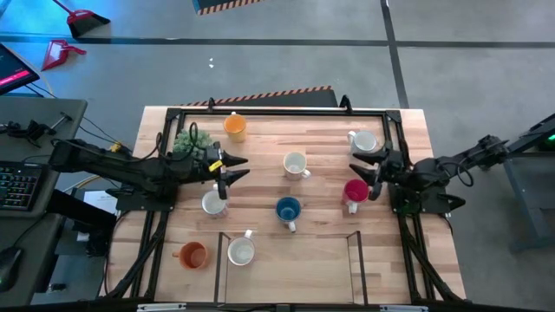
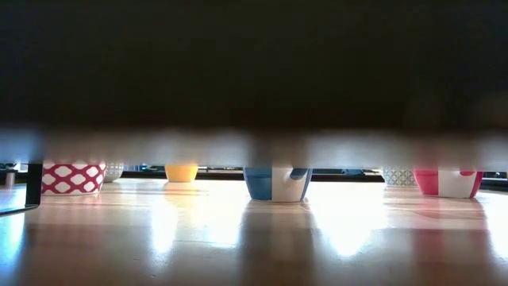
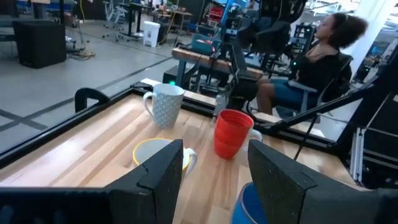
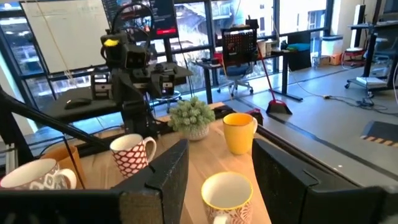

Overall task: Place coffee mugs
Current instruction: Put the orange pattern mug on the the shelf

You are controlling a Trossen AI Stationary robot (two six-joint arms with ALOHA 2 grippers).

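Coffee mugs (image 1: 295, 165) stand scattered upright: white, orange, blue, red

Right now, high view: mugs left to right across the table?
Orange mug → white mug under the left gripper → yellow-orange mug → front white mug → blue mug → centre white mug → red mug → far-right white mug.

left arm: reaching in from my left, stretched level toward centre
left gripper (image 1: 232, 169): fingers spread, nothing held
right arm: reaching in from right, elbow bent
right gripper (image 1: 366, 176): fingers spread, nothing held
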